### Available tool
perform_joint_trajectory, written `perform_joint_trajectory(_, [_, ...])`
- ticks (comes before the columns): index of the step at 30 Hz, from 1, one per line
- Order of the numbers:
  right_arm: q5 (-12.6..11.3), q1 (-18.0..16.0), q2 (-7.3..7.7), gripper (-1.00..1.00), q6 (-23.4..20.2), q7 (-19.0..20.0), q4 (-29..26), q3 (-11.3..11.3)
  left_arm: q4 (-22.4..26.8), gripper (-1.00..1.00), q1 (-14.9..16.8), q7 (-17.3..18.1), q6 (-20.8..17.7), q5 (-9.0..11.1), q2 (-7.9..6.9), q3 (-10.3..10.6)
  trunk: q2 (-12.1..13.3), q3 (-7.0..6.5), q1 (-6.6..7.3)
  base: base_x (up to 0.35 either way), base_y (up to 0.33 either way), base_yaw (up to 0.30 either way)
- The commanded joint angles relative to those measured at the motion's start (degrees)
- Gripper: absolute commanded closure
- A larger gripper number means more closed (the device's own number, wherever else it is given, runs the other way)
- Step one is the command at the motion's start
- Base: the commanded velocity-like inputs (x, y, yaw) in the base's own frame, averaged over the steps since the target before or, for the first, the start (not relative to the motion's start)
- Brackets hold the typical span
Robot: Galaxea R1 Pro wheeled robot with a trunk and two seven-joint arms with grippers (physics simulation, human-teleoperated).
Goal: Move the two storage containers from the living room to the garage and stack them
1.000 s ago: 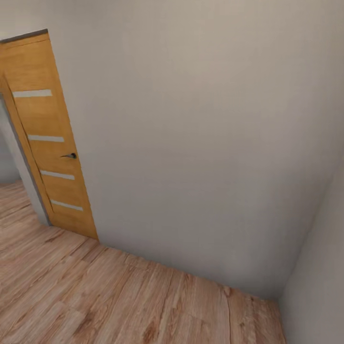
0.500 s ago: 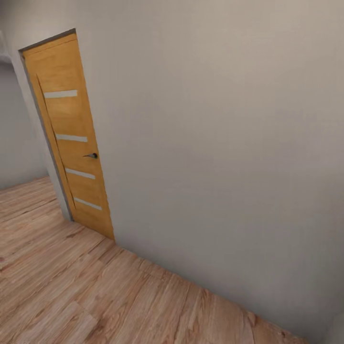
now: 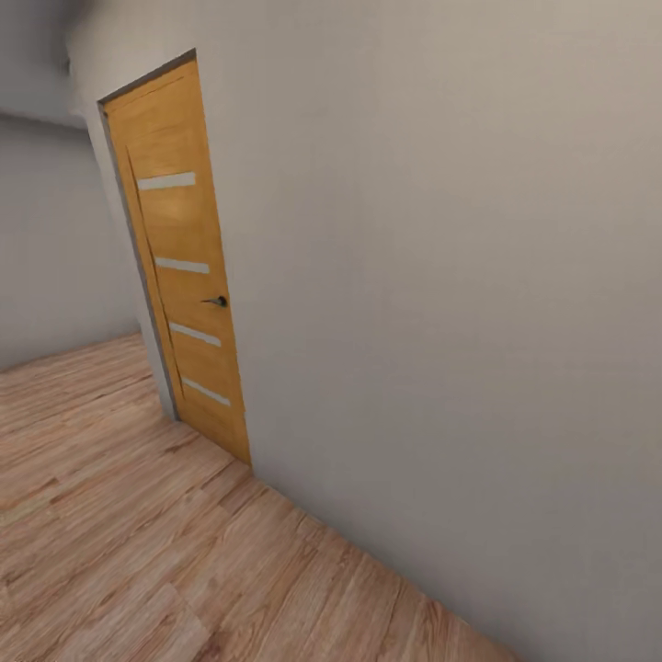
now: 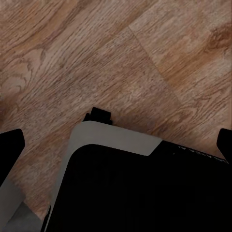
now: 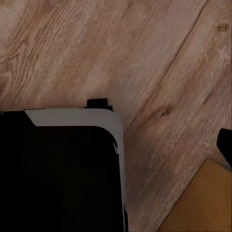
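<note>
Transit, wood plank floor (image 3: 138,552). Wooden door (image 3: 184,267), closed, left of a bare white wall (image 3: 441,276); it sits further right than a second ago, so the view is swinging left. Storage containers unseen. Both hands: state cannot be told. Robot base (image 4: 140,188) below wrists.

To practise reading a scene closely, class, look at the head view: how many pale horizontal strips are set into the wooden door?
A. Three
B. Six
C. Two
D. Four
D. The orange-brown door shows four pale strips one above another, two above its dark handle and two below, set in the grey wall over the wood plank floor.
</note>
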State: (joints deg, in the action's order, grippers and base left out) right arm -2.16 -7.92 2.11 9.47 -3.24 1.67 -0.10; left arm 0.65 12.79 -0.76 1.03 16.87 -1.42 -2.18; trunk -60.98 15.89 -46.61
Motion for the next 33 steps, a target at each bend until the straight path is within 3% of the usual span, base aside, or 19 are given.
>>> perform_joint_trajectory(1, [-0.2,-0.1,0.0,-1.0,0.4,-0.1,0.2,0.0,0.0,-1.0,0.0,-0.1,0.1,0.1,0.01,-0.2,0.0,0.07,-0.04,0.308,0.0,0.27])
perform_joint_trajectory(21, [0.2,-0.1,-0.35,-1.0,0.0,-0.2,0.1,0.6,0.0,-1.0,0.0,-0.1,0.1,0.1,0.01,-0.2,0.0,0.07,-0.04,0.046,0.0,0.28])
perform_joint_trajectory(23, [1.8,-0.1,-0.12,-1.0,0.1,-0.2,0.0,2.0,0.0,-1.0,0.0,-0.1,0.1,0.1,0.01,-0.2,0.0,0.07,-0.04,0.0,0.0,0.296])
perform_joint_trajectory(24, [3.7,-0.1,0.0,-1.0,0.2,-0.3,0.0,3.8,0.0,-1.0,0.0,-0.1,0.1,0.1,0.01,-0.2,0.0,0.07,-0.04,0.0,0.0,0.296])
perform_joint_trajectory(29, [7.6,-0.1,-0.08,-1.0,0.3,-0.3,0.1,7.6,0.0,-1.0,0.0,-0.1,0.1,0.1,0.06,-0.2,0.0,0.07,-0.04,0.0,0.0,0.296])
perform_joint_trajectory(33, [8.0,-0.1,-0.16,-1.0,0.4,-0.3,0.1,7.9,0.0,-1.0,0.0,-0.1,0.1,0.1,0.16,-0.2,0.0,0.07,-0.04,0.0,0.0,0.296])
